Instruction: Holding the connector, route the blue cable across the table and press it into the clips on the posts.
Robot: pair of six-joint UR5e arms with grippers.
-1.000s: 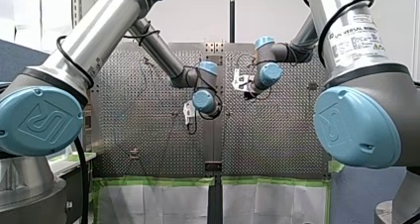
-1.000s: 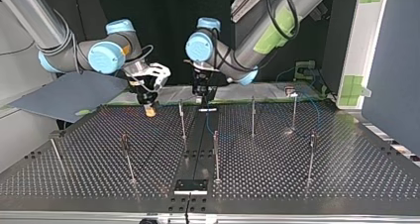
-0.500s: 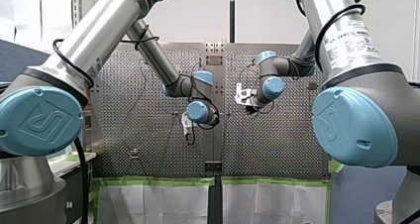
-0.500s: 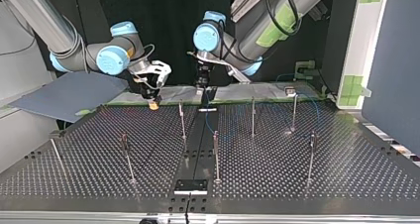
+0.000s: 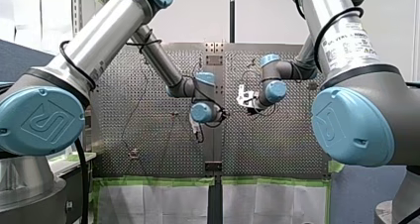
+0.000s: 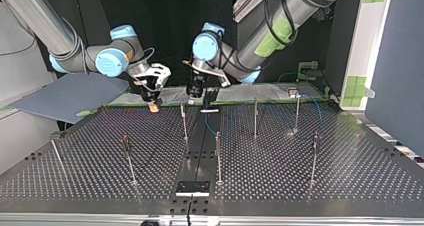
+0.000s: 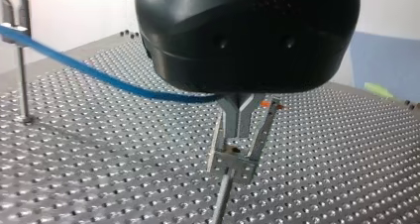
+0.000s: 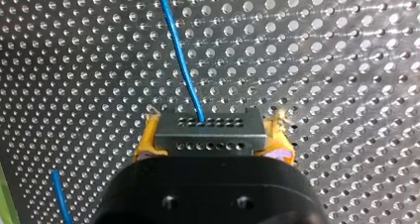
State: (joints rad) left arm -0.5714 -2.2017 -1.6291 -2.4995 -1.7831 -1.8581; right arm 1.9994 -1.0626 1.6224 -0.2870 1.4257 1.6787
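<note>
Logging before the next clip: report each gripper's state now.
Left gripper: closed.
Right gripper: closed, holding the connector, with the blue cable leaving it.

Posts [image 6: 218,158] stood spread across the worktop [image 6: 300,186]. Near its far edge in the top view, my right gripper [image 6: 154,105] hung left of my left gripper [image 6: 195,92]. The connector [image 8: 208,131] sat between my right gripper's jaws, with the cable [image 8: 179,55] running ahead over the worktop.
</note>
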